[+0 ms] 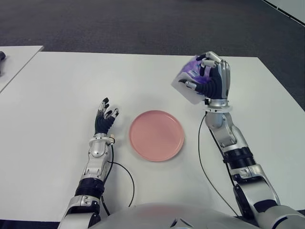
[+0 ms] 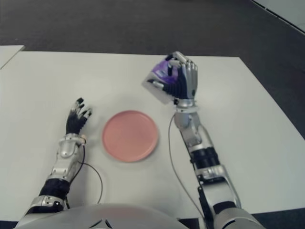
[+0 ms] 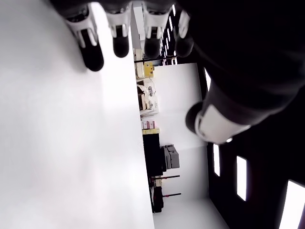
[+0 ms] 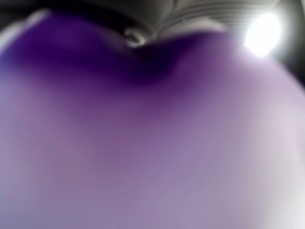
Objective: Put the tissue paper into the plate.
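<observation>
Writing on the tissue pack (image 1: 193, 80) cannot be read: its purple-and-white wrapper shows only as a pattern, and the curled fingers (image 1: 206, 76) of the right hand (image 1: 211, 79) cover much of its face. That hand is clamped around the pack and holds it up off the white table (image 1: 62, 95), at about 1 o'clock from the pink plate (image 1: 157, 135) and apart from it. The pack is tilted, one white corner pointing down toward the plate's far right rim. In the right wrist view the purple wrapper (image 4: 143, 143) fills nearly everything as a blur, so no print or finger detail can be made out there.

The plate lies flat on the table with nothing in it. The left hand (image 1: 105, 117) shows at 9 o'clock from the plate, near it but not touching, fingers spread and holding nothing; its wrist view shows dark fingertips (image 3: 93, 52) against the table surface. A black cable (image 1: 125, 177) loops on the table at about 7 o'clock from the plate.
</observation>
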